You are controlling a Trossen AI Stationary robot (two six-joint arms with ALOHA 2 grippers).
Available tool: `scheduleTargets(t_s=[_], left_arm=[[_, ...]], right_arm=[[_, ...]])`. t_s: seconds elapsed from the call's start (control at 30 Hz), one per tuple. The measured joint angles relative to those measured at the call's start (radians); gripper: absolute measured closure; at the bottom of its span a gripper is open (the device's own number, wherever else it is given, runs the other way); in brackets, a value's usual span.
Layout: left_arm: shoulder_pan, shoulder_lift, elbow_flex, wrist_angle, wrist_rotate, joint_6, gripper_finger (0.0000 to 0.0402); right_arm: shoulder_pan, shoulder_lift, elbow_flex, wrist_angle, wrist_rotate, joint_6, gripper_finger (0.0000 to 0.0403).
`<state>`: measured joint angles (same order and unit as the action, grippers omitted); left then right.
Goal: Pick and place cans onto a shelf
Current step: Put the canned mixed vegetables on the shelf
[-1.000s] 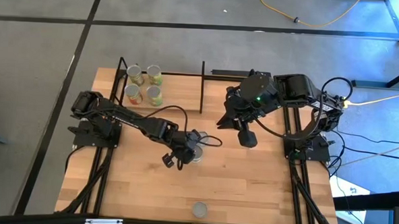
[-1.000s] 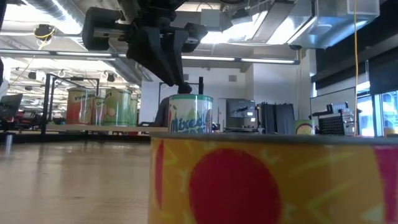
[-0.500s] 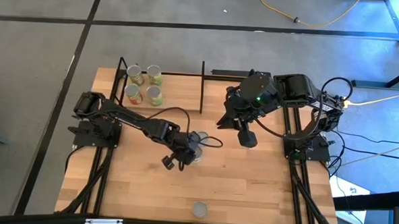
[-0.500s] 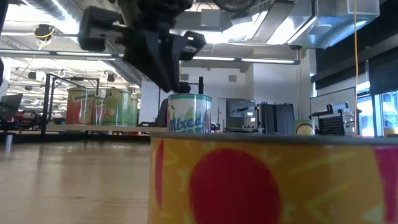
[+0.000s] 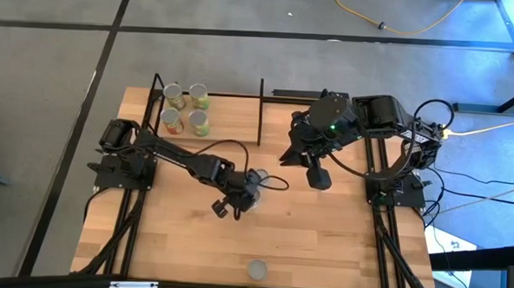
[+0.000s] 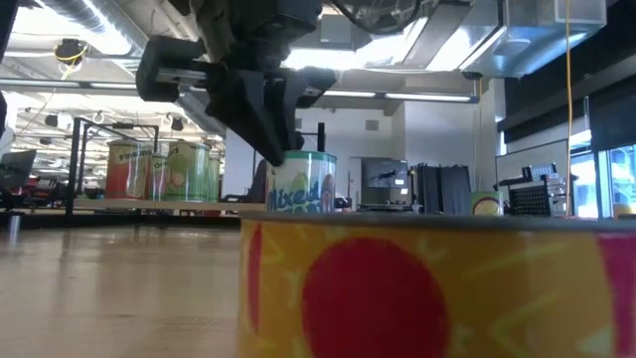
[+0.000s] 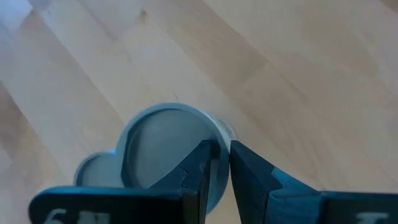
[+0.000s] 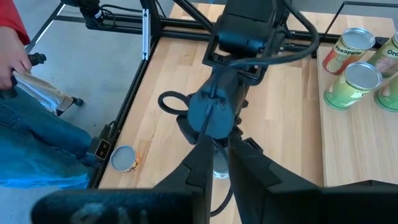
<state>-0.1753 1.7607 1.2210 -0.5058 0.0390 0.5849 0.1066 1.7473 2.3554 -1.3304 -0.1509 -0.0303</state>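
A can (image 5: pixel 257 180) with a silvery top and a "Mixed" label (image 6: pixel 303 184) stands upright on the wooden table near its middle. My left gripper (image 5: pixel 250 191) is over it, fingers nearly together at the top's edge (image 7: pixel 222 158). My right gripper (image 5: pixel 320 177) is slightly open and empty, above the table to the right of that can. Several cans (image 5: pixel 185 109) stand on the shelf (image 5: pixel 260 109) at the far left. Another can (image 5: pixel 258 269) stands at the near edge and fills the low view (image 6: pixel 427 288). My left gripper comes at the can from above, slanting down. Its fingers straddle the top rim (image 7: pixel 219 132): one finger (image 7: pixel 200 163) lies over the lid and the other (image 7: pixel 250 171) outside the wall. The rim shows in the narrow gap. The can stands on the table.
The shelf's black posts (image 5: pixel 158 81) rise at the table's far left. The right arm (image 5: pixel 331 130) hangs over the far right. A person in jeans (image 8: pixel 25 118) stands beyond the table's edge in the right wrist view. Bare wood lies between the near can and the two other loose cans.
My left gripper has come down onto the can's top rim, turning slightly. The can stays upright in about the same place. My right arm has kept still.
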Motion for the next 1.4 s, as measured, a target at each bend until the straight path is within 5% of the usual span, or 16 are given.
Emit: scheduleTargets(t_s=[0.57, 0.97, 1.4], left_arm=[[-0.024, 0.006, 0.055, -0.097, -0.086, -0.054, 0.0396], [-0.019, -0.014, 0.439, -0.537, -0.241, -0.190, 0.0397], [0.116, -0.013, 0.840, -0.894, -0.440, -0.549, 0.0397]], right_arm=[[0.000, 0.000, 0.000, 0.001, 0.000, 0.000, 0.0350], [0.000, 0.000, 0.000, 0.001, 0.000, -0.030, 0.0350], [-0.001, 0.000, 0.002, 0.025, 0.017, -0.086, 0.0350]])
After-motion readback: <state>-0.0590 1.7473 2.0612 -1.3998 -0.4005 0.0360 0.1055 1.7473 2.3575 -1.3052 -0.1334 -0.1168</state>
